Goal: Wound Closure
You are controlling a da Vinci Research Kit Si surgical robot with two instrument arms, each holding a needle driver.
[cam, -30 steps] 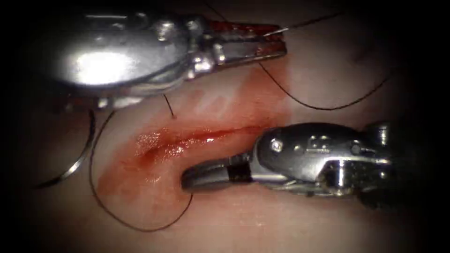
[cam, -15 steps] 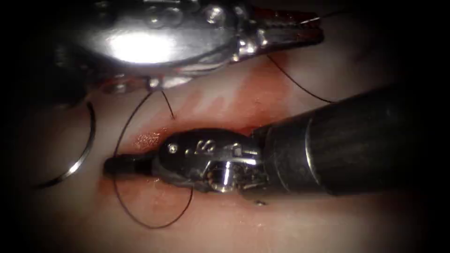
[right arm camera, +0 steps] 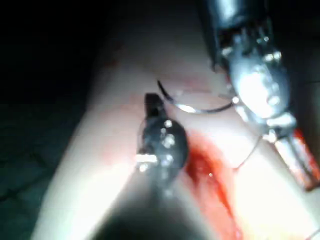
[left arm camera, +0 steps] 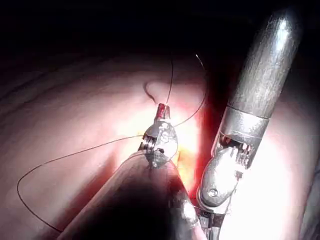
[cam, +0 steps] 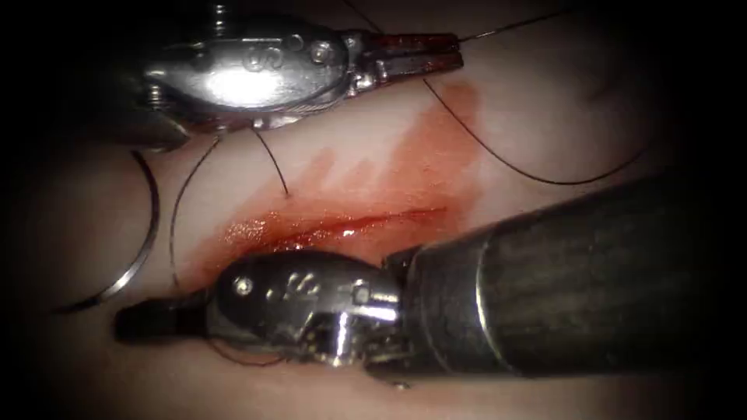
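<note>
- Left tool (cam: 451, 53): jaws clenched on the thread (cam: 498, 152).
- Right tool (cam: 132, 323): jaws closed, holding nothing.
- Needle (cam: 144, 241) lies free on the tissue (cam: 545, 101), left of the cut (cam: 334, 227).

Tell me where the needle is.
In the endoscope view the needle lies free on the tissue, left of the cut, just beyond the right pincer.

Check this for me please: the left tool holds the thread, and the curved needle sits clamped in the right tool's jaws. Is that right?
Not quite. The left tool does hold the thread. But the needle is not in the right tool: the endoscope view shows it lying free on the tissue, left of the cut, with the right tool's shut jaws below it and apart from it.
</note>
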